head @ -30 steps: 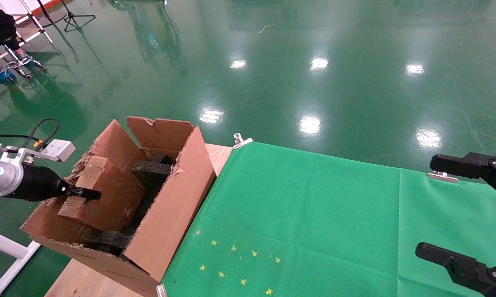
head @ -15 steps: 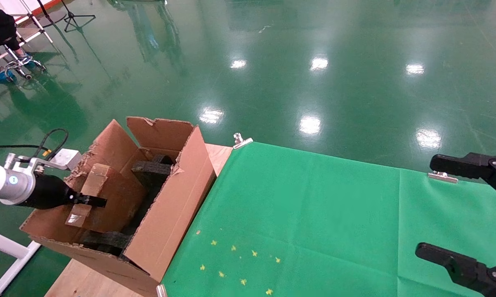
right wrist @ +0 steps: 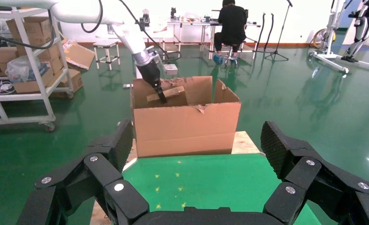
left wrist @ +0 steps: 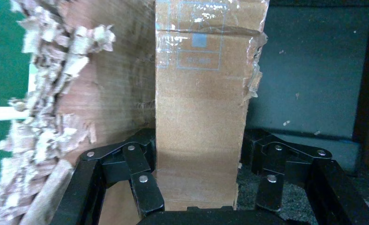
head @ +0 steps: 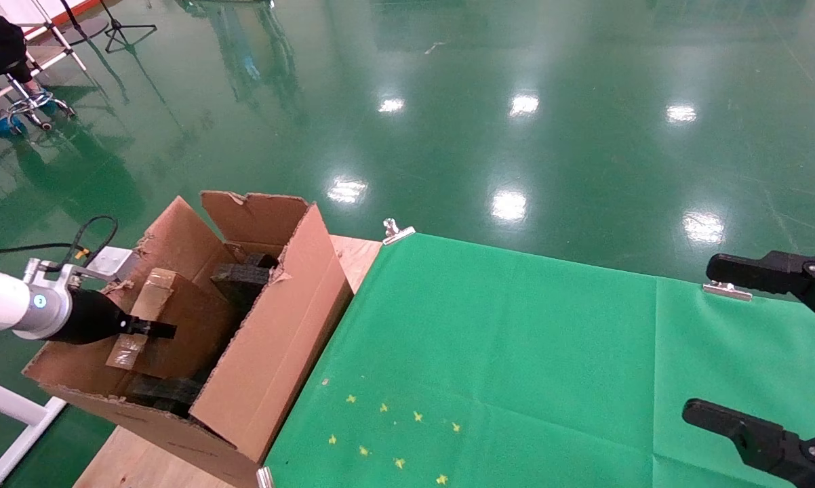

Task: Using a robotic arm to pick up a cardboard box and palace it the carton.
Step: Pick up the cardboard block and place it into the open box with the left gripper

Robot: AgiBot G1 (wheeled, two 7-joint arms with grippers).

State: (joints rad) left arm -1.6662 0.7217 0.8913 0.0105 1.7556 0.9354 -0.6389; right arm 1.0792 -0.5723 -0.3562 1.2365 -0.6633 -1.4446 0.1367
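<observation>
At the far left, the robotic arm is reached over the torn edge of the carton, which stands on the left end of the table. Its left gripper is clenched on the cardboard box, which is held tilted inside the carton, above the black foam pieces. Further right, a green cloth is spread over the table. At the far right, the right gripper is parked with its fingers spread wide.
</observation>
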